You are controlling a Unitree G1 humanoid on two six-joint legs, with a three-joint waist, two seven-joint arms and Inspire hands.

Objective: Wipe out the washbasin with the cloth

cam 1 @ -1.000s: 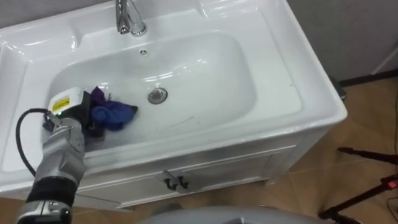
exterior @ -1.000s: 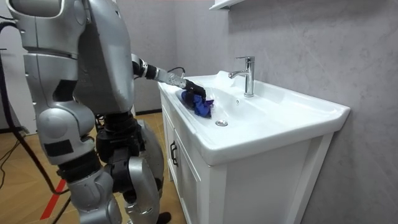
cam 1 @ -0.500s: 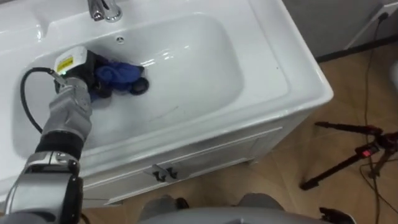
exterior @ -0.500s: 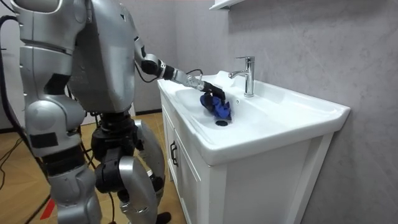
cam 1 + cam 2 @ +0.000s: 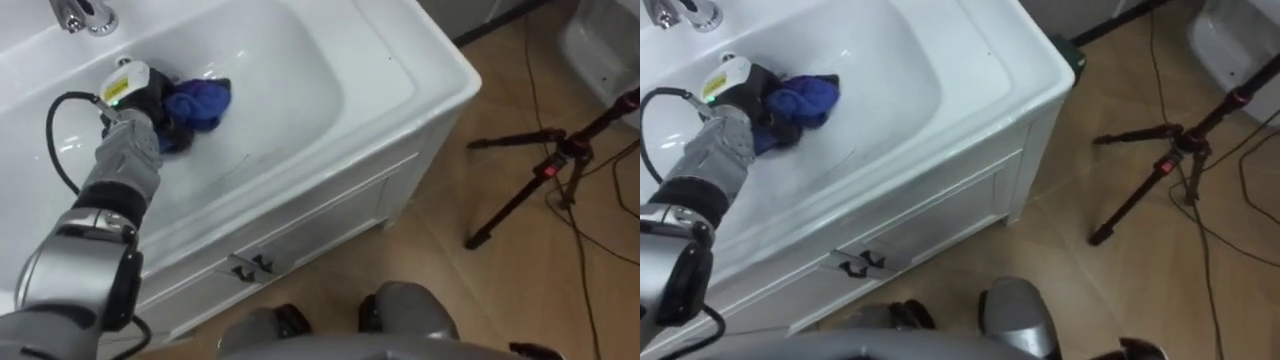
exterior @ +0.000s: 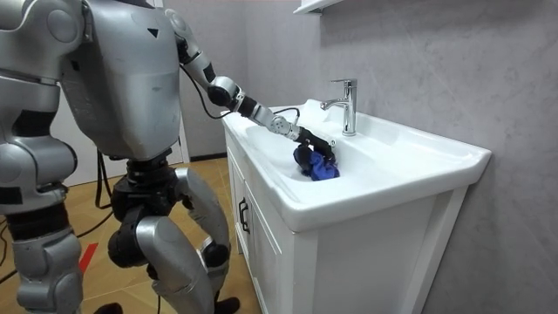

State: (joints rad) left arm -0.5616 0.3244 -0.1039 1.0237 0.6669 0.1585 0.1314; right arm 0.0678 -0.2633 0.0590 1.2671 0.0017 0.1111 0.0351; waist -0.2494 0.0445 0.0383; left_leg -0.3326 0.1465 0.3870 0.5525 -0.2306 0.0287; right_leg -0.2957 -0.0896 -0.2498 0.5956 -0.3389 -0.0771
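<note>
The white basin [image 5: 415,70] is set in a white cabinet, with a chrome tap [image 5: 85,15] at its back edge. A crumpled blue cloth [image 5: 202,100] lies on the basin's bottom, near the tap side. My left hand [image 5: 150,108] reaches in from the left, its dark fingers curled round the cloth and pressing it onto the basin floor. In the room view the left hand [image 6: 305,139] holds the cloth [image 6: 321,168] in the middle of the bowl, just in front of the tap [image 6: 347,105]. I stand at the basin's front with my left arm stretched far over it.
Two dark handles [image 5: 250,268] sit on the cabinet front below the basin. On the wooden floor to the right stands a black tripod [image 5: 540,175] with cables. A white object [image 5: 600,40] is at the upper right. A shelf [image 6: 318,7] hangs above the tap.
My left hand has dragged the cloth along the basin floor from its left end, past the drain, toward the middle. My arm stretched out, and the head camera swung right.
</note>
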